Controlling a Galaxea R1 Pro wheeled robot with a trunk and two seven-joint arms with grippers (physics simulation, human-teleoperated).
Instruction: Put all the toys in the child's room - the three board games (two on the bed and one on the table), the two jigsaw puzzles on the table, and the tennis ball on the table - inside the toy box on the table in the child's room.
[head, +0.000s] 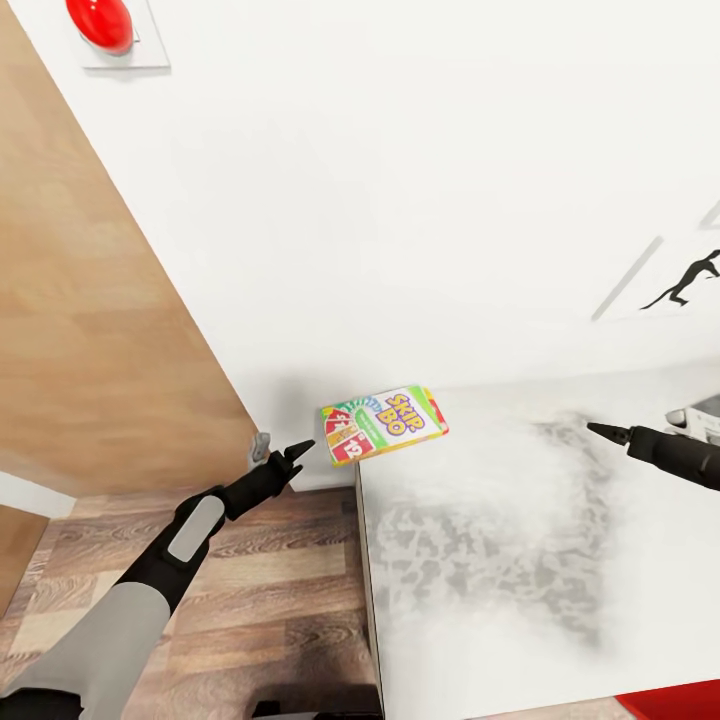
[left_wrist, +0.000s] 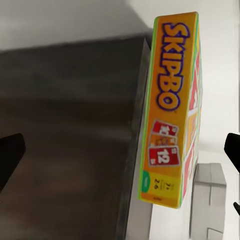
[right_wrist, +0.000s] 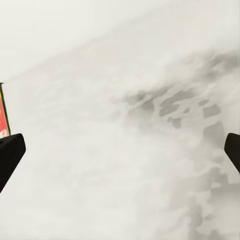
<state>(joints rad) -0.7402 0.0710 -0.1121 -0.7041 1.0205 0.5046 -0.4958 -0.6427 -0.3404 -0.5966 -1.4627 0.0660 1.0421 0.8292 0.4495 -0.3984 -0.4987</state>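
Note:
One of the board games, the yellow-green-red SKIP-BO box (head: 385, 424), lies flat on the far left corner of the white, grey-mottled table (head: 520, 570), overhanging the edge a little. My left gripper (head: 298, 451) hovers over the floor just left of that corner, open, a short gap from the box. The left wrist view has the box (left_wrist: 172, 107) edge-on ahead, with the open left gripper (left_wrist: 121, 152) empty. Over the table's right side my right gripper (head: 603, 431) is open and empty. In its wrist view the right gripper (right_wrist: 120, 152) faces the tabletop (right_wrist: 125, 125).
A wooden door panel (head: 90, 300) stands at the left, with plank floor (head: 270, 600) below it and a small grey fitting (head: 261, 445) at the wall's foot. A red round button (head: 100, 20) and a silhouette picture (head: 690, 280) hang on the white wall.

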